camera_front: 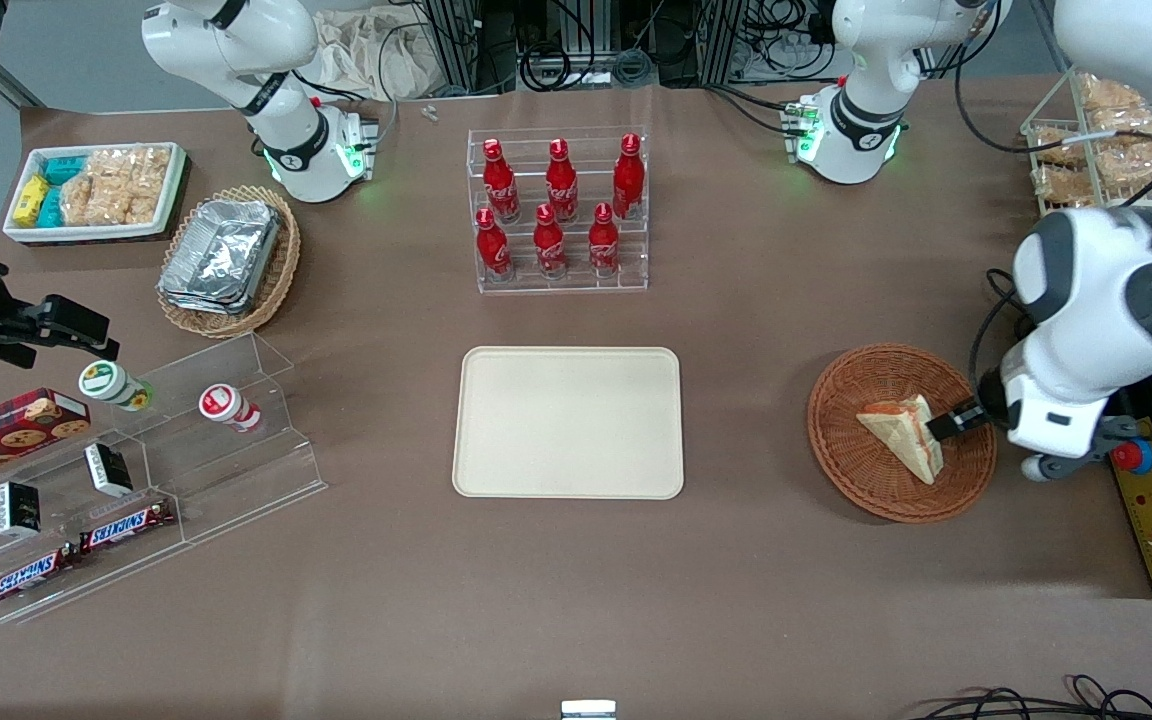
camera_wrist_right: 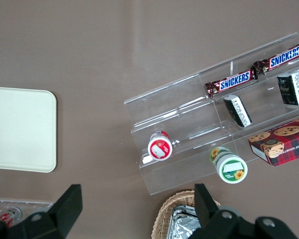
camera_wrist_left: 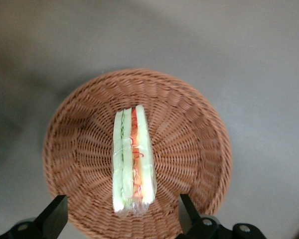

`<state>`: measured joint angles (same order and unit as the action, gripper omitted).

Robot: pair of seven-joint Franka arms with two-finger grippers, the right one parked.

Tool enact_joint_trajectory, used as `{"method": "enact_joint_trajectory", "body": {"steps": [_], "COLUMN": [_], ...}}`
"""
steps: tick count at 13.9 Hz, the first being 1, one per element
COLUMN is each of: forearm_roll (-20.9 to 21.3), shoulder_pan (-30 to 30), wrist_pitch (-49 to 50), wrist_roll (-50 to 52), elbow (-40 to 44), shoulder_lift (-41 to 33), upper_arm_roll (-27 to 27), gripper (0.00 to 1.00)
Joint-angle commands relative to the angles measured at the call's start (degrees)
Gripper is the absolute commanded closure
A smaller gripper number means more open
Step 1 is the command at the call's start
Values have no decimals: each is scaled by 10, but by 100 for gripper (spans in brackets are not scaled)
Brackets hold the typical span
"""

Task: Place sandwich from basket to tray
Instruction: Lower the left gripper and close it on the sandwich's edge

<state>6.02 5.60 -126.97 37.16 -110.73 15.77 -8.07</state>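
Currently the tool (camera_wrist_left: 122, 219) hovers open above the basket (camera_wrist_left: 79, 149), fingers straddling the sandwich (camera_wrist_left: 133, 159), whose long axis runs between them.

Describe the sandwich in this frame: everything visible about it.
The sandwich is a triangular wedge of pale bread in clear wrap, with green and red-orange filling layers showing along its cut edge. It lies in the round woven basket, resting on the weave, toward the working arm's end of the table. The gripper hovers over it with jaws open, one on each side and not touching. The tray holds nothing.
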Motion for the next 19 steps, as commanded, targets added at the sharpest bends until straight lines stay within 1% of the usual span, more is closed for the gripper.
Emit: {"method": "enact_joint_trajectory", "body": {"steps": [1,3,12,13,15,16,17,19], "forearm_roll": [41,42,41,41,42,42,43,58], "shoulder_pan": [0,-1,1,1,0,-2,-4,-11], "wrist_pitch": [-28,-45,-51,-53,-53,-52,-51,-45], "wrist_roll": [121,153,162,168,193,195,197,214], "elbow": [-8,-8,-34,-33,-25,-20,-17,-5], "shoulder_lift": [33,57,80,85,92,93,98,103], "upper_arm_roll": [0,0,0,0,0,0,0,-1], "gripper": [0,0,0,9,83,100,100,100]}}
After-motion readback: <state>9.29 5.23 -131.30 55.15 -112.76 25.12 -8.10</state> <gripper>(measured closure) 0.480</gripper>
